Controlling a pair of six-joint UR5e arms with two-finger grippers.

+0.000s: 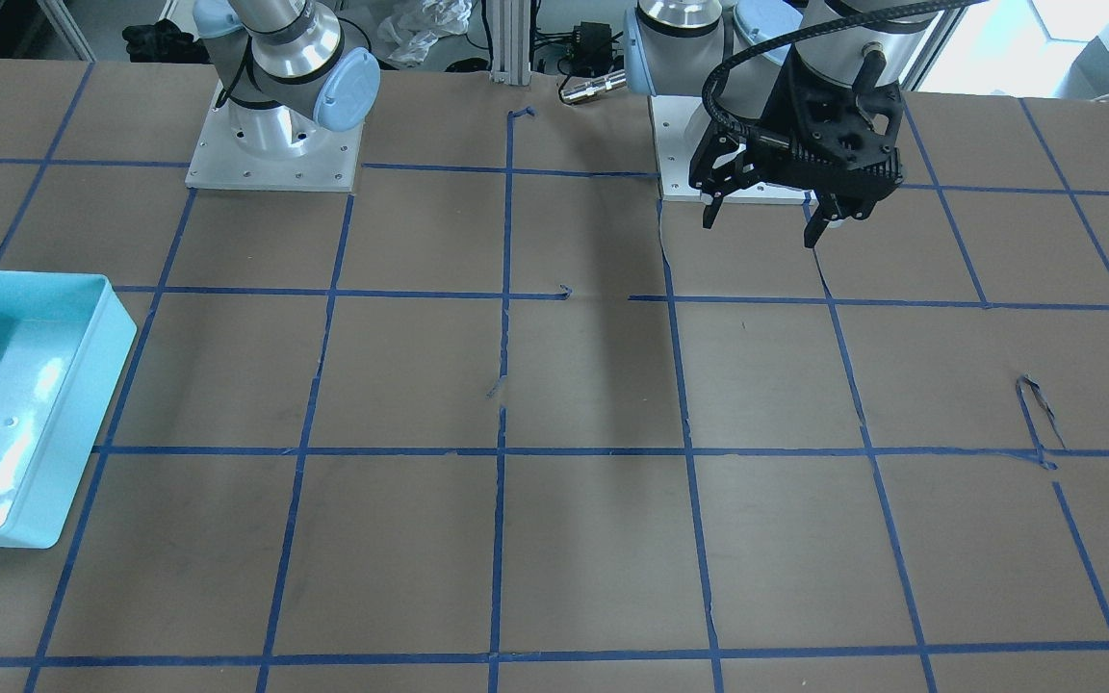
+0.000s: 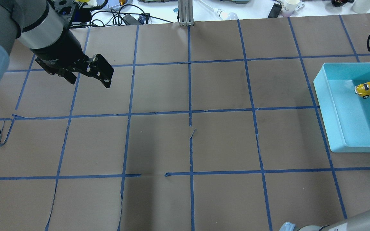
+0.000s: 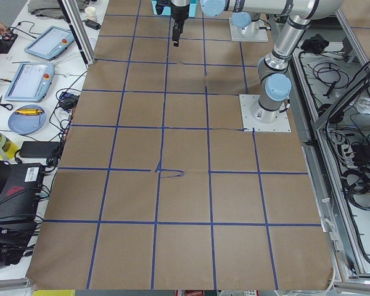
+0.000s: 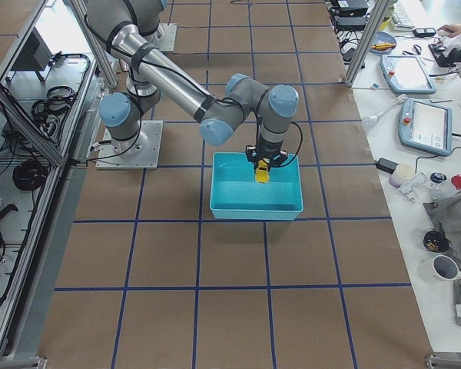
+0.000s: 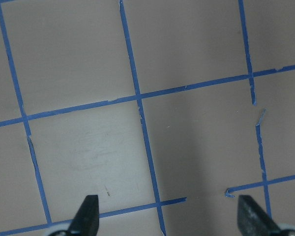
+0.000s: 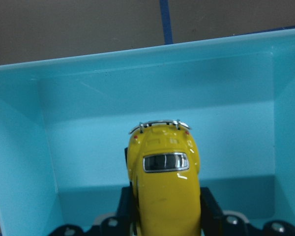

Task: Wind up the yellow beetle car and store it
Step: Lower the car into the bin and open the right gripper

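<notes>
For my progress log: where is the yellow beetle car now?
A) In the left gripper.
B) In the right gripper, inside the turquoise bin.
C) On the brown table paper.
B: the right gripper is shut on the yellow beetle car, within the turquoise bin.

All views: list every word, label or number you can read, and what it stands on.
Nothing can be read clearly.
Right arm: pale lettering at the overhead view's corner, cut off and blurred.
Toy car, tray: no markings visible.
Side-table tablets: too small to read.
</notes>
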